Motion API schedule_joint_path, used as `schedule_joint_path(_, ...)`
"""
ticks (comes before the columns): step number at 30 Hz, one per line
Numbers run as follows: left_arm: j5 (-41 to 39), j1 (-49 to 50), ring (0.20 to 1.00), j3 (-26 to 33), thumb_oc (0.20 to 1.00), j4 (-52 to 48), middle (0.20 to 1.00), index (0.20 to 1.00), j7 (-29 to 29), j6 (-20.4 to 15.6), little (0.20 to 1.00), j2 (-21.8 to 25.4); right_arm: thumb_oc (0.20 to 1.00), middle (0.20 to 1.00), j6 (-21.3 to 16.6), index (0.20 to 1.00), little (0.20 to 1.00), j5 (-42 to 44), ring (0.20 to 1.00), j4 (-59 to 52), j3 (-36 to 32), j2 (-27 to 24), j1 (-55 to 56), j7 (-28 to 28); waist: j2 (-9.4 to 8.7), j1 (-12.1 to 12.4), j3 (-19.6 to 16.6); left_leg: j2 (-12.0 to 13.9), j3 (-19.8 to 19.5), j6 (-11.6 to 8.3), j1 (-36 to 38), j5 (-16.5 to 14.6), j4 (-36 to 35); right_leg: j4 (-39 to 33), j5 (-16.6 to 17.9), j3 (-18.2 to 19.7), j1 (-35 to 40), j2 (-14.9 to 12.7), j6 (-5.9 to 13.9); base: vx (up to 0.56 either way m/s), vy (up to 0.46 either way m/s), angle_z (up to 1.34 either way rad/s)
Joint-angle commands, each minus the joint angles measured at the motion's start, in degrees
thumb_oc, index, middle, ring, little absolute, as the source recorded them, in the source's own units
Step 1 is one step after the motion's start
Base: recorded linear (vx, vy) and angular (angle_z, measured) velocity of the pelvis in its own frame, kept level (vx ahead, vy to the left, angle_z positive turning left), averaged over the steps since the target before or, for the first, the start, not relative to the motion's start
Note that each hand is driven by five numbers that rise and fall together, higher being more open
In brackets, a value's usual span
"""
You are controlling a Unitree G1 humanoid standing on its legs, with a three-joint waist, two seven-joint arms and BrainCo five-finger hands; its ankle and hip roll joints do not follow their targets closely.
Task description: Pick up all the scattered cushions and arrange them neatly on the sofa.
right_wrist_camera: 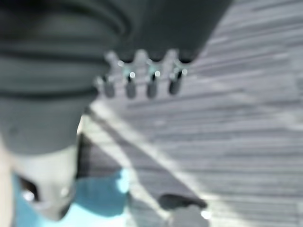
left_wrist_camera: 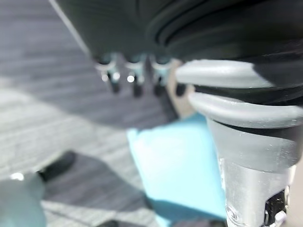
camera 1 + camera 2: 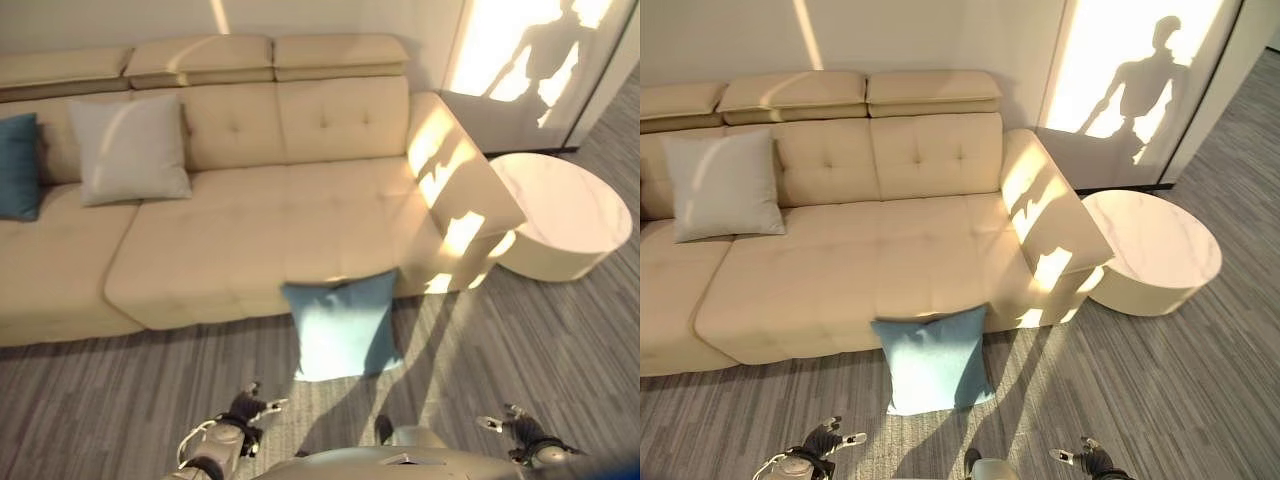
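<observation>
Both hands hang low with fingers straight and empty: left hand (image 3: 238, 415) sits nearer the blue cushion (image 3: 343, 325), which leans against the sofa (image 3: 250, 250) ahead of left hand.

Checked all four views for text, labels, brands, numbers, signs: found none readable.
</observation>
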Motion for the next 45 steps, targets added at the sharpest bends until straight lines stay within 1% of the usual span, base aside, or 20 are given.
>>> schedule_joint_path(1,-0.56,-1.3,1.0,0.18,1.0,-1.67,1.0,1.0,0.82,-1.55,1.0,1.44,1.0,1.0,-0.66,1.0,1.0,1.24,1.0,1.26,1.27,0.39,-2.65,-0.6,-2.05,-0.33,1.68,-0.86,-2.55,-0.29,-2.86,-3.55,4.48,-8.29,4.08,-2.07,7.36,-7.22,9.82,-0.08,0.07,-0.86)
schedule_joint_path(2,-0.95,-1.64,1.0,-0.03,1.0,-2.46,1.0,1.0,0.88,-1.42,1.0,1.64,1.0,1.0,-0.58,1.0,1.0,1.01,1.0,1.12,1.83,0.53,-3.41,-0.81,-1.79,0.12,2.78,-0.65,-1.62,0.2,-2.82,-3.78,4.64,-4.98,3.89,-3.34,5.23,-7.37,9.91,-0.08,-0.013,-1.12)
schedule_joint_path(3,-1.58,-1.43,1.0,0.1,1.0,-3.3,1.0,1.0,0.76,-1.25,1.0,1.82,1.0,1.0,-0.7,1.0,1.0,0.8,1.0,0.56,2.33,0.64,-3.85,-1.18,-1.29,1.71,3.75,0.26,0.05,0.22,-2.24,-4.07,5.19,-0.8,2.52,-12.62,4.59,-9.33,8.77,-0.07,-0.046,-0.98)
schedule_joint_path(4,-1.95,-1.21,1.0,0.23,1.0,-3.39,1.0,1.0,0.6,-1.3,1.0,1.85,1.0,1.0,-0.76,1.0,1.0,0.77,1.0,0.37,2.43,0.71,-3.85,-1.04,-1.17,1.81,3.71,0.34,0.1,0.12,-2.13,-4.06,5.43,0.31,1.88,-14.29,4.5,-9.2,8.52,-0.01,-0.103,-0.93)
schedule_joint_path(6,-1.99,-0.68,1.0,0.2,1.0,-3.02,1.0,1.0,0.15,-1.41,1.0,1.87,1.0,1.0,-0.8,1.0,1.0,0.55,1.0,0.18,2.59,0.78,-3.52,-0.91,-1.61,1.85,3.52,0.31,-0.11,-0.26,-2.07,-4.29,6.89,-1.15,0.69,-15.05,5.98,-8.22,7.74,0.05,-0.149,-0.35)
schedule_joint_path(8,-1.27,-0.42,1.0,-0.08,1.0,-2.38,1.0,1.0,-0.26,-1.42,1.0,1.65,1.0,1.0,-1.35,1.0,1.0,1.46,1.0,-0.31,2.45,0.83,-2.78,-0.66,-2.15,1.62,3.24,1.12,-0.89,-1.25,-3.72,-3.95,10.06,-3.31,-1.03,-13.33,8.09,-6.33,6.1,0.03,-0.269,0.16)
schedule_joint_path(9,-2.14,-0.8,1.0,-0.17,1.0,-2.28,1.0,1.0,-0.32,-1.37,1.0,1.44,1.0,1.0,-1.99,1.0,1.0,2.96,1.0,-1.11,1.67,0.27,-2.13,-0.96,-2.59,1.46,4.12,5.06,-0.59,-4.6,-7.82,0.25,17.64,-4.68,-1.61,-14.26,9.62,-5.14,4.26,0.0,-0.316,0.35)
schedule_joint_path(12,-2.86,-0.67,1.0,-0.32,1.0,-2.86,1.0,1.0,-0.31,-1.46,1.0,1.06,1.0,1.0,-1.96,1.0,1.0,3.69,1.0,-1.3,1.72,-0.14,-1.65,-1.14,-2.35,1.18,4.72,7.57,-0.02,-5.25,-9.35,1.49,21.3,-5.62,-2.54,-15.65,11.39,-4.01,2.63,0.02,-0.163,0.66)
schedule_joint_path(15,-2.63,-0.32,1.0,-0.51,1.0,-2.3,1.0,1.0,-0.3,-1.32,1.0,0.46,1.0,1.0,-1.62,1.0,1.0,3.37,1.0,-0.63,1.85,-0.63,-1.08,-0.86,-2.06,1.24,4.61,8.74,0.05,-5.9,-11.48,1.88,16.35,-7.2,-4.43,-16.28,14.41,-3.36,2.74,0.2,-0.008,0.31)
schedule_joint_path(18,-2.23,-0.33,1.0,-0.51,1.0,-1.85,1.0,1.0,-0.05,-1.16,1.0,0.34,1.0,1.0,-1.53,1.0,1.0,2.97,1.0,-0.94,2.01,-0.86,-1.19,-1.07,-1.9,1.86,4.51,8.72,-0.36,-6.82,-13.42,6.21,8.55,-8.09,-5.28,-16.15,16.21,-2.79,3.38,0.17,0.049,0.29)
schedule_joint_path(20,-2.51,-0.16,1.0,-0.07,1.0,-1.41,1.0,1.0,-0.07,-1.03,1.0,0.37,1.0,1.0,-1.45,1.0,1.0,2.72,1.0,-1.2,2.03,-0.84,-1.13,-0.93,-1.59,1.72,4.3,9.0,0.46,-6.86,-12.36,6.83,5.51,-7.76,-6.01,-16.05,17.0,-2.73,3.89,0.15,0.084,-0.03)
schedule_joint_path(24,-2.22,0.3,1.0,0.27,1.0,-1.58,1.0,1.0,-0.02,-1.01,1.0,0.48,1.0,1.0,-1.28,1.0,1.0,1.85,1.0,-1.1,2.18,-0.77,-0.87,-0.75,-1.42,2.29,3.24,7.6,-0.39,-5.7,-12.35,7.18,6.06,-7.54,-5.51,-15.58,17.88,-3.64,4.5,0.19,0.16,-0.22)
schedule_joint_path(29,-2.72,-0.1,1.0,0.46,1.0,-2.64,1.0,1.0,0.1,-1.27,1.0,1.31,1.0,1.0,-1.06,1.0,1.0,0.68,1.0,-1.72,2.49,-0.5,-1.54,-0.23,-2.7,3.77,2.61,4.63,-0.38,-3.18,-11.88,3.06,9.28,-3.66,-5.24,-14.12,17.46,-7.57,6.58,0.2,0.199,-0.21)
schedule_joint_path(30,-2.8,-0.36,1.0,0.55,1.0,-3.28,1.0,1.0,0.09,-1.26,1.0,1.71,1.0,1.0,-1.08,1.0,1.0,0.7,1.0,-2.5,2.54,-0.41,-2.01,-0.32,-2.95,4.16,2.56,3.52,-0.14,-1.76,-11.58,1.05,10.47,-0.74,-4.89,-13.87,16.25,-9.24,7.43,0.13,0.172,-0.07)
schedule_joint_path(34,-2.93,-0.56,1.0,0.72,1.0,-4.25,1.0,1.0,0.24,-1.28,1.0,2.7,1.0,1.0,-1.11,1.0,1.0,0.72,1.0,-3.88,2.9,-0.35,-2.73,-0.11,-3.23,4.2,3.18,1.66,0.29,0.35,-10.5,-1.16,11.3,5.92,-0.73,-12.53,12.32,-11.65,8.66,0.09,0.144,0.04)
schedule_joint_path(35,-2.92,-0.64,1.0,0.91,1.0,-4.05,1.0,1.0,0.19,-1.2,1.0,3.1,1.0,1.0,-1.25,1.0,1.0,0.94,1.0,-4.47,3.24,0.02,-3.07,0.07,-2.89,3.69,3.46,0.7,-0.46,0.92,-9.45,-1.63,10.49,8.42,0.02,-9.81,9.79,-10.52,8.59,0.12,0.139,0.03)
schedule_joint_path(38,-2.33,-0.62,1.0,1.28,1.0,-3.36,1.0,1.0,0.16,-1.32,1.0,3.65,1.0,1.0,-1.26,1.0,1.0,0.24,1.0,-5.32,4.14,-0.26,-3.2,0.16,-2.21,3.1,3.49,-0.41,-2.17,0.71,-7.13,-2.9,8.68,5.59,-1.65,-8.34,7.63,-9.43,8.36,0.16,0.036,0.01)
schedule_joint_path(41,-2.21,-0.8,1.0,1.39,1.0,-2.96,1.0,1.0,0.23,-1.53,1.0,3.81,1.0,1.0,-1.32,1.0,1.0,0.05,1.0,-6.38,4.37,-0.8,-3.73,0.01,-2.07,2.52,3.96,-0.44,-2.35,0.79,-6.88,-2.1,8.03,0.77,0.34,-8.58,6.31,-9.29,8.06,0.04,-0.062,0.05)
schedule_joint_path(42,-1.7,-1.07,1.0,1.28,1.0,-2.69,1.0,1.0,0.35,-1.78,1.0,4.0,1.0,1.0,-1.48,1.0,1.0,-0.19,1.0,-7.04,4.26,-1.42,-3.79,-0.14,-2.47,2.13,3.95,-0.94,-3.06,0.45,-6.68,-2.31,8.07,-4.08,1.21,-7.7,6.63,-9.46,8.69,0.06,-0.06,0.1)
schedule_joint_path(45,-1.79,-1.01,1.0,1.24,1.0,-2.93,1.0,1.0,0.51,-1.93,1.0,3.87,1.0,1.0,-1.81,1.0,1.0,-0.12,1.0,-7.41,3.85,-2.04,-3.55,-0.38,-2.96,2.6,4.0,-0.53,-3.76,-0.34,-7.37,-2.07,8.69,-6.22,1.6,-8.31,8.22,-9.4,8.51,0.01,-0.133,0.23)
